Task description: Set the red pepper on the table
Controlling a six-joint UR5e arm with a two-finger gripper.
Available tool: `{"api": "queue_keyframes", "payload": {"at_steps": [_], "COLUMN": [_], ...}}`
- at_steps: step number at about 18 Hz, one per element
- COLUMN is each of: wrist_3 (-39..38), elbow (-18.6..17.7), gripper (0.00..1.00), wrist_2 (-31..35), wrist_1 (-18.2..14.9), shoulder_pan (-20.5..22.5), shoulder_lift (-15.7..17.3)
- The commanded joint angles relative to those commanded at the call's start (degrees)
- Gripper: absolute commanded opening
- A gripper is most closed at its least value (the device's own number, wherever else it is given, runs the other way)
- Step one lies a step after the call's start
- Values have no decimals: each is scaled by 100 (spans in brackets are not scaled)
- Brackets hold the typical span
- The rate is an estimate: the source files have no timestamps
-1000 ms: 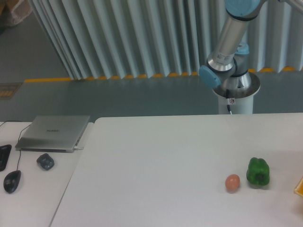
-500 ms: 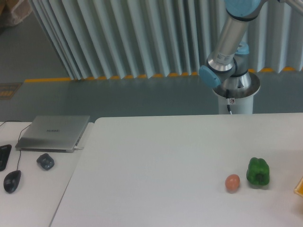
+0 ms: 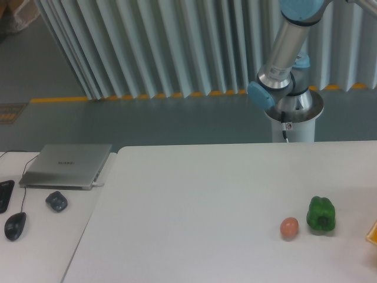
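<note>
The red pepper is out of view. The white table (image 3: 194,200) fills the lower part of the camera view. Only the arm's lower links (image 3: 285,53) and its base behind the table's far edge show; the arm leaves the frame at the top right, so the gripper is not in view.
A green bell pepper (image 3: 321,214) and a small orange-pink egg-shaped object (image 3: 288,227) stand at the table's right. A yellow edge (image 3: 372,233) pokes in at the right border. On the adjoining desk to the left lie a closed laptop (image 3: 68,165), a mouse (image 3: 15,225) and a small dark object (image 3: 56,201).
</note>
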Motion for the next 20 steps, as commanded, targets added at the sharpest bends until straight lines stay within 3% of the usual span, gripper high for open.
{"api": "queue_keyframes", "payload": {"at_steps": [3,4,8,11,12,14,20], "wrist_3": [-26,-61,-79,-70,-53,-62,-70], "elbow": [1,26,140,500,640,852,958], "gripper": [50,34,34,36,44,44,40], "wrist_2": [0,26,18,-17,-26,-70,-88], "wrist_1": [-44,-61,-228,-807,-991,-1300,-1371], "shoulder_pan": [-9,-17,0,-44,-70,-245,-1027], "shoulder_lift": [0,0,44,132,141,219,536]}}
